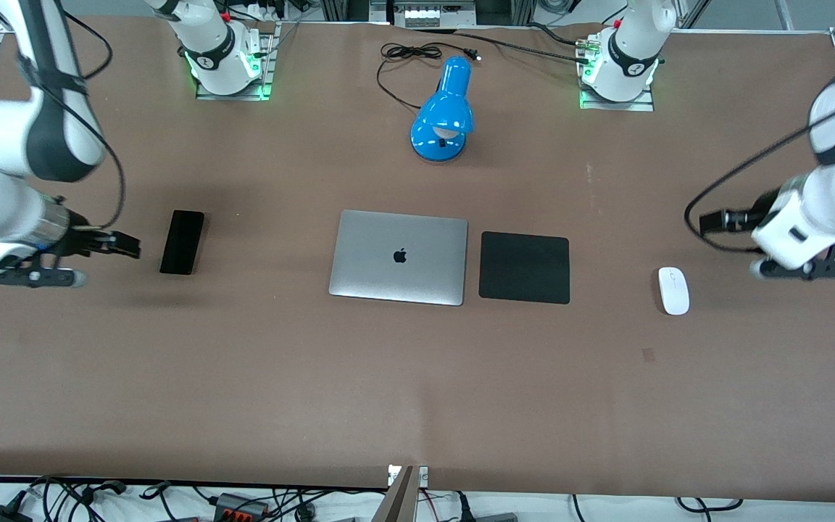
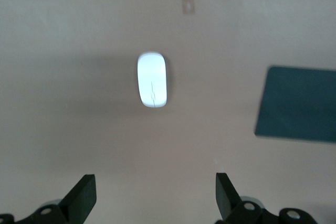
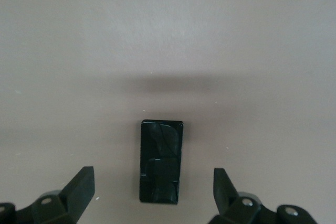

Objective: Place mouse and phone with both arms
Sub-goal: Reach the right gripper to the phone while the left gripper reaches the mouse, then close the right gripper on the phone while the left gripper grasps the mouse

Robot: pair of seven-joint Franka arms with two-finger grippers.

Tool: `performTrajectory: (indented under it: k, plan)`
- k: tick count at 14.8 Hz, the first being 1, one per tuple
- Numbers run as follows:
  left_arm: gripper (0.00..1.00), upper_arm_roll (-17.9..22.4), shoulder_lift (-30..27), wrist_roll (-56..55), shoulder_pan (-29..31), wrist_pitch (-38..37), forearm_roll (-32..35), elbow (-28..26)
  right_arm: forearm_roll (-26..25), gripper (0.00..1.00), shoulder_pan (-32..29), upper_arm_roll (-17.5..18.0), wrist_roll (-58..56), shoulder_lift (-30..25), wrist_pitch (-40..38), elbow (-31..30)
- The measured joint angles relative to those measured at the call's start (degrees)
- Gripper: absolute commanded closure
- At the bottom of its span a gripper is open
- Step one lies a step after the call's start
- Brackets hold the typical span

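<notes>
**Both grippers spread wide above the table, phone and mouse lying free**

The slim black rectangular phone point(image 1: 182, 242) lies flat on the brown table point(image 1: 417, 377) toward the right arm's end, well apart from the closed silver laptop point(image 1: 399, 257) at the middle. The right arm's black two-finger gripper point(image 1: 122, 245) hangs over the table just beside the phone; in the right wrist view its fingers point(image 3: 79, 190) stand wide apart with the phone point(image 3: 161, 161) between them and lower down, untouched.

The small white oval mouse point(image 1: 674, 290) rests on the table toward the left arm's end, apart from the square black mouse pad point(image 1: 525, 267) that sits just beside the laptop. The left arm's black gripper point(image 2: 155, 195) is over the table near the mouse; its fingers point(image 2: 224, 195) are likewise released and hold nothing, with the mouse point(image 2: 152, 79) lying clear of them and the pad point(image 2: 296, 103) off to one side.

A blue desk lamp point(image 1: 445, 112) with a black cord stands farther from the front camera than the laptop, between the arms' bases.
</notes>
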Motion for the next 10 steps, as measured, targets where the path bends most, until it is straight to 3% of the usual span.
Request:
performTrajectory:
  k: [7, 10]
  plan:
    - [0.00, 0.08, 2.39, 0.05, 3.29, 32.06, 1.29, -18.72, -0.08, 0.00, 0.00, -0.04, 0.01, 4.34, 5.37, -8.23]
    - [0.00, 0.11, 4.39, 0.05, 4.65, 42.72, 1.29, -24.11, -0.07, 0.00, -0.75, -0.18, 0.08, 6.13, 8.94, -10.53]
